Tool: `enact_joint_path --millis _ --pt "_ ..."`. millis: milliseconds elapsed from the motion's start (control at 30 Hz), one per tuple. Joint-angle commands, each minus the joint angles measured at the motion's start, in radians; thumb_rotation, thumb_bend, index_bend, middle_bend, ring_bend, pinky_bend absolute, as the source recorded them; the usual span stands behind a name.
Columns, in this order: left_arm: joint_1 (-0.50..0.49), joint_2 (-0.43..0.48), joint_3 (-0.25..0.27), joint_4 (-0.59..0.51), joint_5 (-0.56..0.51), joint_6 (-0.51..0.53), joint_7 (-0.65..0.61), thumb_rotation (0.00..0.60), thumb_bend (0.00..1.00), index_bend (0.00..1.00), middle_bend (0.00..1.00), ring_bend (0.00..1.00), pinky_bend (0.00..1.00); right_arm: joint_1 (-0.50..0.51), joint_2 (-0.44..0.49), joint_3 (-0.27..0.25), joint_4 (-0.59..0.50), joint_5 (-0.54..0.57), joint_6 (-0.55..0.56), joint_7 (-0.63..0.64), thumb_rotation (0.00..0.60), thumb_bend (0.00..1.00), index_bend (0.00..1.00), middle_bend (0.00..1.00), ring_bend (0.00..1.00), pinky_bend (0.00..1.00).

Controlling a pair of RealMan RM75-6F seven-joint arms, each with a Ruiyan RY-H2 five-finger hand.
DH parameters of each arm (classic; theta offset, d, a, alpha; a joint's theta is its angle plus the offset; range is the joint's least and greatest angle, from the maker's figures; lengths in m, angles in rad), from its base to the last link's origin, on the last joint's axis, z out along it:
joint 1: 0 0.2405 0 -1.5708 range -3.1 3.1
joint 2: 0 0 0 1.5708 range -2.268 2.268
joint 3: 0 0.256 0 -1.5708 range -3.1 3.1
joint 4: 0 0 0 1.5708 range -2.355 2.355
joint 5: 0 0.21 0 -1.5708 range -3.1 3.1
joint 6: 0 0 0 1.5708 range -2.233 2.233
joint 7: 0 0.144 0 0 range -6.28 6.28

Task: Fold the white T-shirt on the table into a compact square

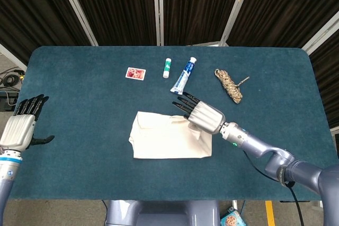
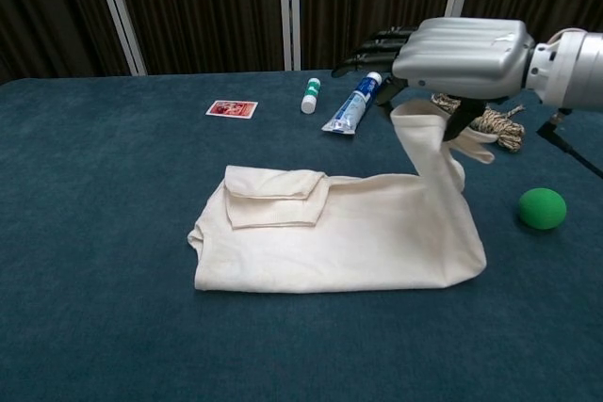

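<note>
Right hand (image 2: 459, 46) — palm down above the white T-shirt (image 1: 168, 141) — grips its lifted end; left hand (image 1: 21, 125) hovers, fingers apart.

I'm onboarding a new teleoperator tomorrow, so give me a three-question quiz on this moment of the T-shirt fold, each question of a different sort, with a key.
1. True or false: the right hand holds one end of the white T-shirt lifted off the table.
2. Which lies nearest the green ball in the chest view? A) red card B) rope bundle C) glue stick
3. Fill in: the left hand holds ____.

Key: 1 true; 2 B; 3 nothing, its fingers are spread at the table's left edge.
</note>
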Motion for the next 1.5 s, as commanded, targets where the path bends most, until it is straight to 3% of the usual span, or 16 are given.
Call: enact_joint_path --millis 33,400,700,1500 --pt "-0.001 0.002 0.000 0.001 0.000 -0.003 -0.006 0.600 0.00 0.00 0.00 0.00 0.00 0.014 -0.015 0.014 -0.015 0.015 -0.020 -0.018 0.600 0.34 0.73 0.07 0.00 0.00" --pt "0.001 0.015 -0.007 0.006 0.000 -0.009 -0.046 0.600 0.00 0.00 0.00 0.00 0.00 0.079 -0.111 0.082 -0.026 0.086 -0.119 -0.113 0.600 0.34 0.74 0.08 0.00 0.00" --pt "0.002 0.025 -0.012 0.014 -0.001 -0.015 -0.079 0.600 0.00 0.00 0.00 0.00 0.00 0.114 -0.212 0.144 -0.007 0.179 -0.187 -0.261 0.600 0.35 0.75 0.08 0.00 0.00" --pt "-0.001 0.039 -0.014 0.024 0.003 -0.035 -0.124 0.600 0.00 0.00 0.00 0.00 0.00 0.170 -0.372 0.151 0.035 0.221 -0.219 -0.353 0.600 0.35 0.75 0.08 0.00 0.00"
